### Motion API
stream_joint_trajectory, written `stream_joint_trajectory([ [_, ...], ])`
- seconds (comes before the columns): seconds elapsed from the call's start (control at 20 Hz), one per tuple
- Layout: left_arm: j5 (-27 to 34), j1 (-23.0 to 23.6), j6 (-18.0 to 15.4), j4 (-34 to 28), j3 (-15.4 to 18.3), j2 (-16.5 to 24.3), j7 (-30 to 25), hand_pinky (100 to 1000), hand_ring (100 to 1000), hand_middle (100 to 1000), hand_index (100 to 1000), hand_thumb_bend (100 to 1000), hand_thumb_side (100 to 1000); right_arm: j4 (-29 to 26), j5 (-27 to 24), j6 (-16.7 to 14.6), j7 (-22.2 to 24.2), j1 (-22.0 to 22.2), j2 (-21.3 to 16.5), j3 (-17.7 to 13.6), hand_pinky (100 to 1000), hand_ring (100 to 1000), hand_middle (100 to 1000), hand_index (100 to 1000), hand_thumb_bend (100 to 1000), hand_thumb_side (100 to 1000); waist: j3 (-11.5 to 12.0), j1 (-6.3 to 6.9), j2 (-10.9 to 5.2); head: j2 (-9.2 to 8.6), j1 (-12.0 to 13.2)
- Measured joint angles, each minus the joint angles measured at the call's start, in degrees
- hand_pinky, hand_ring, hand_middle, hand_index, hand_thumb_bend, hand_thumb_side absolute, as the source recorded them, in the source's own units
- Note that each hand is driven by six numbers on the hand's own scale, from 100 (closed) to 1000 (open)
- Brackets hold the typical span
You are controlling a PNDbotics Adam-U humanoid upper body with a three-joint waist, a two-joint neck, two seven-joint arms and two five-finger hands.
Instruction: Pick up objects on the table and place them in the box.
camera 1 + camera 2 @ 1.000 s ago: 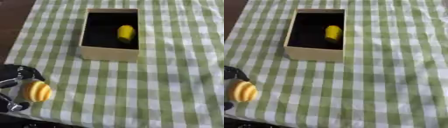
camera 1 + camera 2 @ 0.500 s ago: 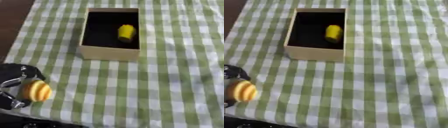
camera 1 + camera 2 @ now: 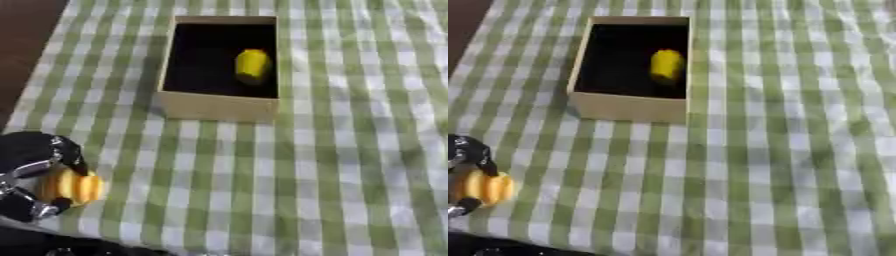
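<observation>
A tan cardboard box (image 3: 219,106) with a dark inside stands at the upper middle of the green-and-white checked cloth. A yellow object (image 3: 252,65) lies inside it toward the right wall. At the lower left, my left hand (image 3: 28,170) has its fingers curled round a ribbed yellow-orange ball-shaped object (image 3: 75,187), just above the cloth near the table's front edge. My right hand shows in no view.
The checked tablecloth (image 3: 332,165) covers the table to the right of and below the box. A dark brown strip (image 3: 22,45) lies along the upper left beyond the cloth's edge. The table's front edge runs along the bottom left.
The hand with the yellow-orange object has stayed at the lower left, shifting only slightly. The rest of the picture has not shifted, so the camera stayed still.
</observation>
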Motion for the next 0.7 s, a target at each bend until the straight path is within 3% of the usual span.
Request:
stream_joint_trajectory([
  [0.35,-1.96,-5.86,-1.96,0.0,2.83,0.07,4.7,556,614,535,646,199,100,0.0,0.02,0.0,-0.05,0.15,0.0,-0.01,925,824,684,842,100,524,0.43,0.14,-0.13,0.04,-0.11],
  [0.7,3.24,-24.35,-4.67,0.0,1.51,1.02,6.14,552,600,532,641,137,100,0.0,-0.03,-0.19,-0.09,0.46,-0.5,0.03,923,824,685,842,100,524,0.33,0.81,-1.02,0.56,-0.11],
])
